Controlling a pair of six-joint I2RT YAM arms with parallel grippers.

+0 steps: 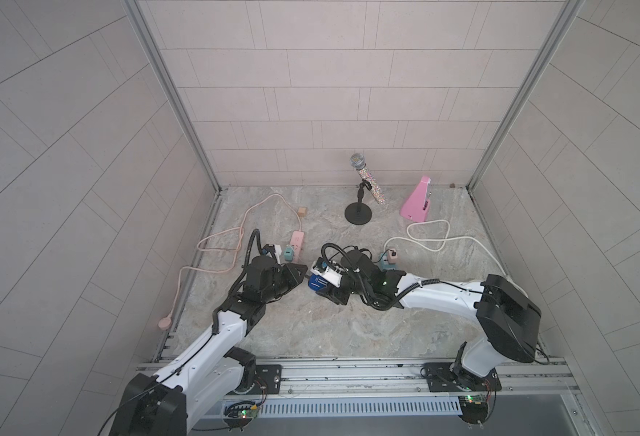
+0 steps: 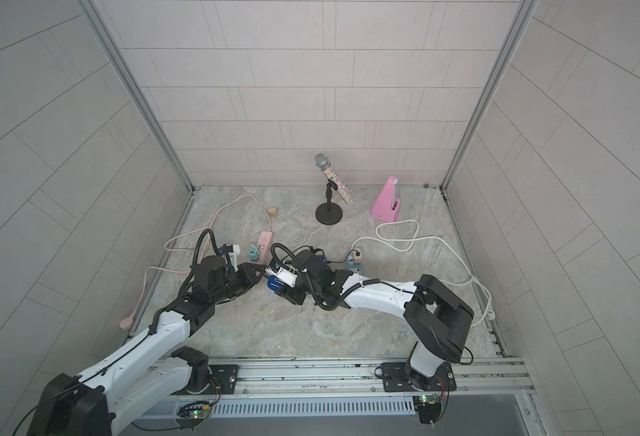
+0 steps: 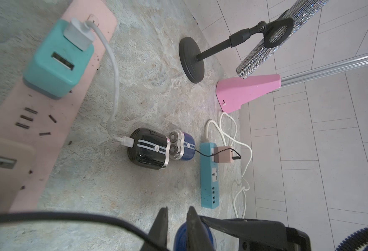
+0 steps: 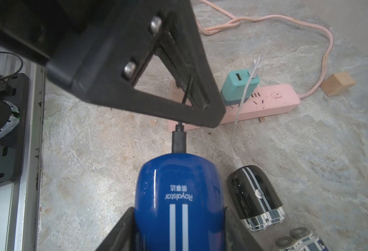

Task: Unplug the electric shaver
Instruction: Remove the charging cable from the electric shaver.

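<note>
**Top views.** Blue shaver (image 1: 315,282) sits in the right gripper (image 1: 325,290). Left gripper (image 1: 302,270) points tip-first at the shaver's free end, tips almost touching it. Hazard: the arms are crowded nose to nose, so a pull off the plug's line would twist the shaver sideways in the grasp.

**Left wrist view.** Left gripper's fingers (image 3: 162,219) stand close together with a thin gap between them. The shaver's blue end shows at the bottom edge, partly behind one finger. Whether anything is pinched cannot be told. Ahead of the tips and well apart from them lie a black shaver (image 3: 148,150) on a white lead (image 3: 113,76) and a second blue shaver (image 3: 188,147). Both are corded and neither is the item in hand.

**Right wrist view.** Right gripper is clamped on the blue shaver, one finger (image 4: 122,230) against each flank.
- Item: rounded glossy blue body with two white stripes and "Royalstar" lettering.
- Black plug (image 4: 179,141) is seated in the end facing away from the right gripper.
- Thin black cable (image 4: 186,92) runs from the plug into the left gripper, toward the pink power strip (image 4: 265,102) beyond.

Hazards, as judged:
- The left fingers look placed on the cable rather than the plug, so a pull there may slip or strain the cord.
- The glossy shell may slide out of the clamp if the plug sits tight.
- A taut cable may drag the strip
</note>
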